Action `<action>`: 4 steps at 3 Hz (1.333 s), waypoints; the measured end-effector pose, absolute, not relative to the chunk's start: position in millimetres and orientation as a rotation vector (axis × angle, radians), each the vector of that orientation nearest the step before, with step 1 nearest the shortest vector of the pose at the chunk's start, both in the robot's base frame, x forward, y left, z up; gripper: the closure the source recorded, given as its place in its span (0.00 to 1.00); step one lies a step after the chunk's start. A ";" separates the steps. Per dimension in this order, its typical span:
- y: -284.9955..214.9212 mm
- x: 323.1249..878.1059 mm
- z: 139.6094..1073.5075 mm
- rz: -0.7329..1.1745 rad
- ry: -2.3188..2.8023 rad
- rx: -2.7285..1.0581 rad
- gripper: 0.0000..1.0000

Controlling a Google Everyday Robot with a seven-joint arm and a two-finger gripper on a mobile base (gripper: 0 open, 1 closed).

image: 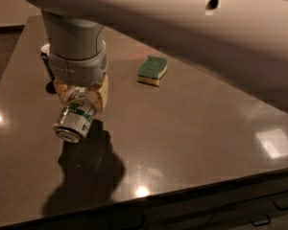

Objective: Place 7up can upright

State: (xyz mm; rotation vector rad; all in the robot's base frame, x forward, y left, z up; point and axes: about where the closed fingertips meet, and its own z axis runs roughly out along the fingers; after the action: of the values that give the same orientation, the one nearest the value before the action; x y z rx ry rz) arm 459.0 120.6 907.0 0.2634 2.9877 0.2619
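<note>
The 7up can (74,120) is silver with a green band. It hangs tilted, its end facing down and toward the camera, above the dark table (192,128). My gripper (81,97) is shut on the can's upper part, its tan fingers (100,96) on either side. The grey wrist sits right above. The can's shadow lies on the table below it.
A dark blue can (46,61) stands behind the wrist at the left, mostly hidden. A green and yellow sponge (152,70) lies further back at the middle. The table's front edge runs along the bottom, with drawers below it.
</note>
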 end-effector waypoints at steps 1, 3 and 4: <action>130.6 464.4 913.2 0.267 2.936 0.034 1.00; 131.5 473.9 937.8 0.271 2.742 -0.287 1.00; 127.7 470.9 956.0 0.349 2.648 -0.338 1.00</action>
State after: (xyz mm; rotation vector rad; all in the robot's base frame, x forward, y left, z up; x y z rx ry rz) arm 470.9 127.7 956.0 -0.3379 2.6483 0.3494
